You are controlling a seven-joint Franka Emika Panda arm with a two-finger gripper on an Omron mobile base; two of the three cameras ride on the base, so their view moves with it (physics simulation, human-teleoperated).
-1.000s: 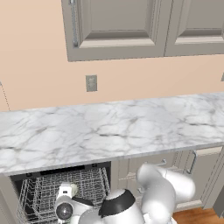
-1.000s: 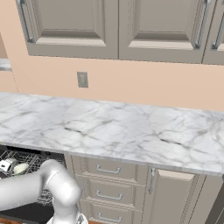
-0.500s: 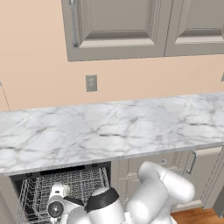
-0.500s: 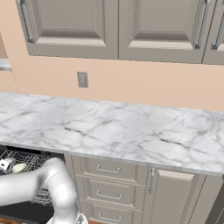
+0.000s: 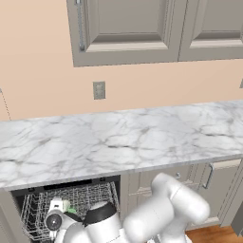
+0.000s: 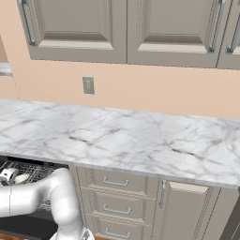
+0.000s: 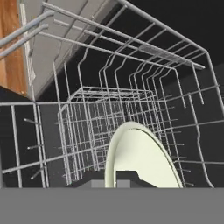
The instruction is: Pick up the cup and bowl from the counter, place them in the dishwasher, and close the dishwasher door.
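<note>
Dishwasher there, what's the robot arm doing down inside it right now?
The arm is reaching low into the open dishwasher, with the gripper shut on the rim of the cream bowl. In the hand view the bowl hangs over the wire rack, so it looks about to be set down rather than released. A bit of the green cup shows in the rack beside the hand, apparently already loaded. The marble counter stretches above. The door has not been closed.
</note>
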